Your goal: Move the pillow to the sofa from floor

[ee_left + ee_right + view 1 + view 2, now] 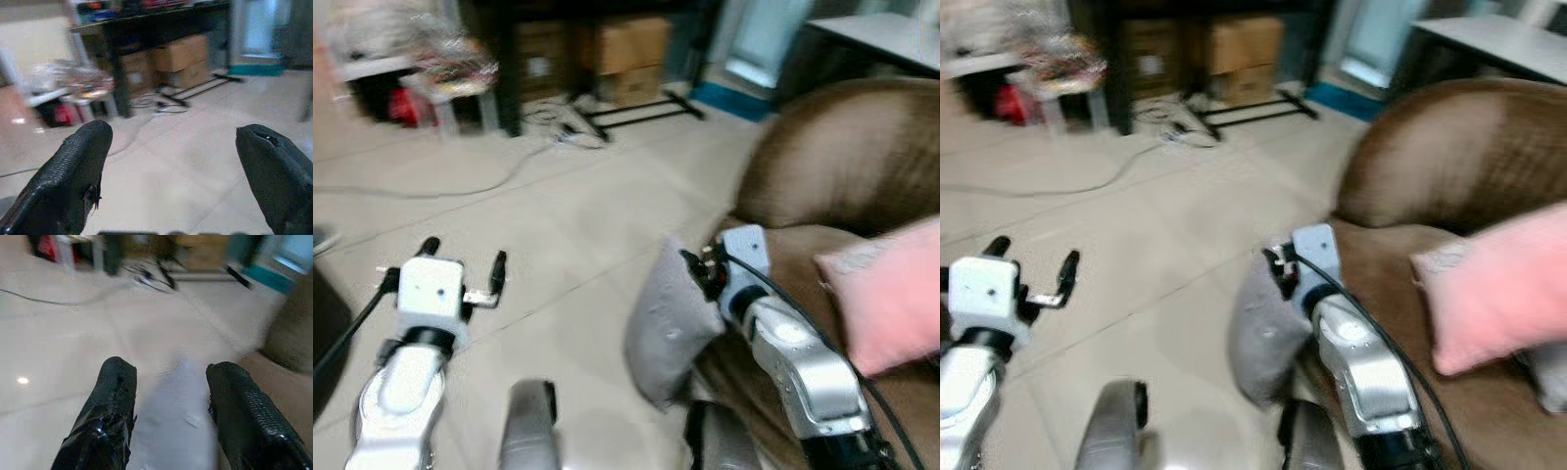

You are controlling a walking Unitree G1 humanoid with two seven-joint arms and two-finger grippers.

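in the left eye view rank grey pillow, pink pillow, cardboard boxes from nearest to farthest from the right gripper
1. grey pillow: held in the right gripper, at the sofa edge.
2. pink pillow: on the sofa, to the right.
3. cardboard boxes: far back, under the dark table.

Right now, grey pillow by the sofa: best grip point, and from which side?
Its upper edge, from above. The grey pillow stands on edge, leaning against the brown sofa, so that thin top ridge fits between two fingers. The right hand already straddles it, one finger on each face. The left hand is open over bare floor.
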